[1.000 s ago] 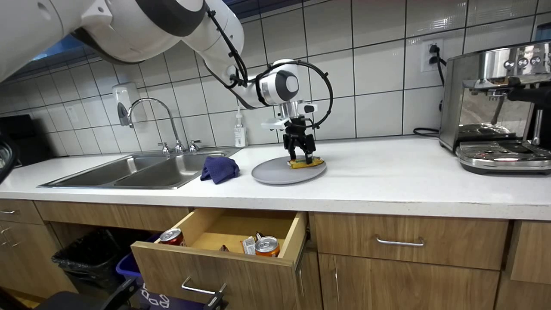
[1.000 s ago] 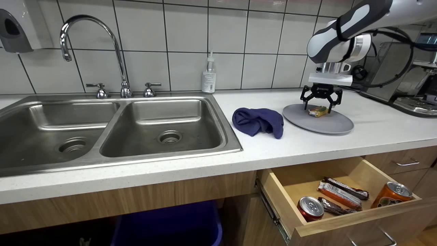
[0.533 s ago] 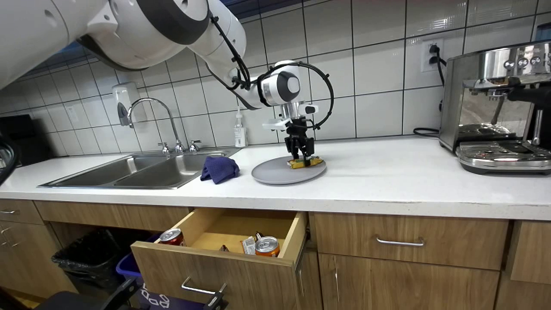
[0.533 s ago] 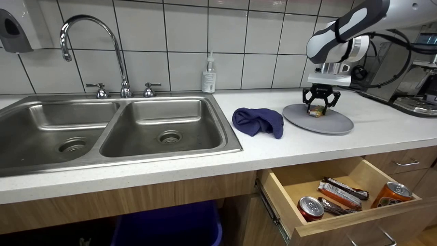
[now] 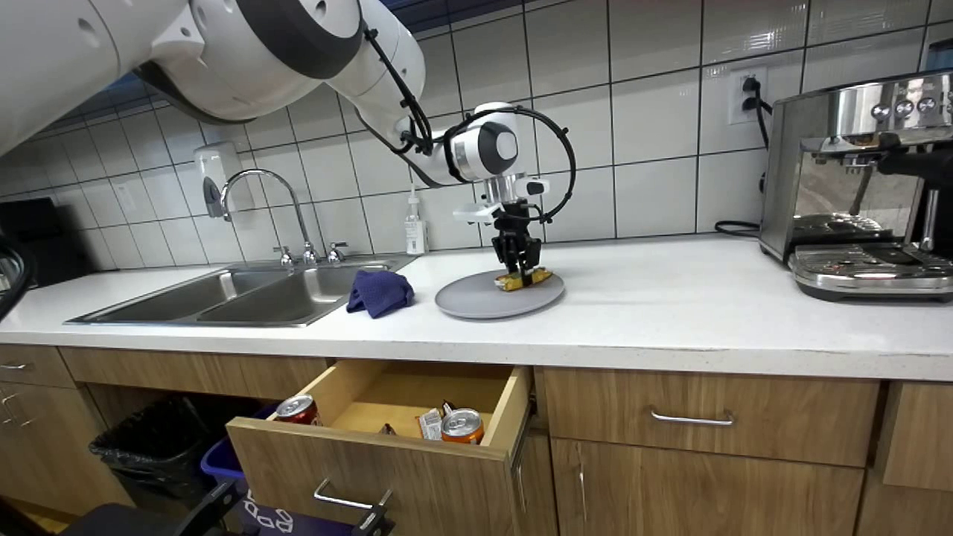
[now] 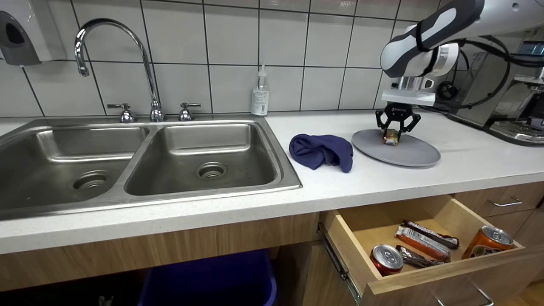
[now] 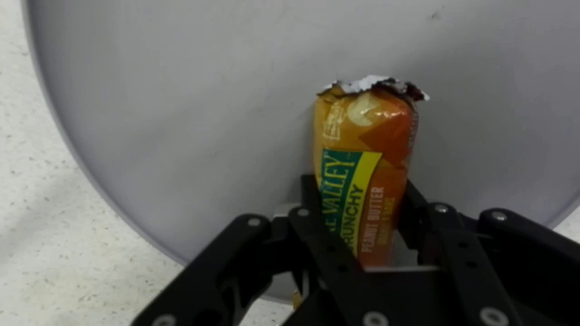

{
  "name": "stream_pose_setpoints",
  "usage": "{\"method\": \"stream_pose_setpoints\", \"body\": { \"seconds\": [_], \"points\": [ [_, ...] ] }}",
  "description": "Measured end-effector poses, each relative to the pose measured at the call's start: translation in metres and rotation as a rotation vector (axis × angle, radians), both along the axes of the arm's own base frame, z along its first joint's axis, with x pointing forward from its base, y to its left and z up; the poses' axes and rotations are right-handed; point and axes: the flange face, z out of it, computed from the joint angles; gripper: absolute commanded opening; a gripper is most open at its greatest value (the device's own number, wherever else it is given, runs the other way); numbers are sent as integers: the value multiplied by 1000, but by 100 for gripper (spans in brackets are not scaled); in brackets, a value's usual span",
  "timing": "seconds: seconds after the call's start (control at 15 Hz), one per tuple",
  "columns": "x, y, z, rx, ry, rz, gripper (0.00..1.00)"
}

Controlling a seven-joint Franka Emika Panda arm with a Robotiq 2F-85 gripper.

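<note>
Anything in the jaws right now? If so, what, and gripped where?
An orange wrapped peanut butter bar: the jaws are closed on its two long sides, near mid-length. Whether it touches the grey plate below can't be told.

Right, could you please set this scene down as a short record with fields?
Tool: shut on a Nature Valley Crunchy peanut butter bar
Bar position: over a gray round plate; whether touching is unclear
Beside plate: crumpled blue towel, toward the double sink
Other side of plate: espresso machine
Drawer: open, holding a red drink can, an orange drink can and three wrapped bars
</note>
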Motion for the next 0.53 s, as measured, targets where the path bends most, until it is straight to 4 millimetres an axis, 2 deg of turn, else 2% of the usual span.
{"method": "stream_pose_setpoints", "body": {
  "seconds": [0.53],
  "points": [
    [2, 14, 21, -7, -45, 46, 18]
  ]
}}
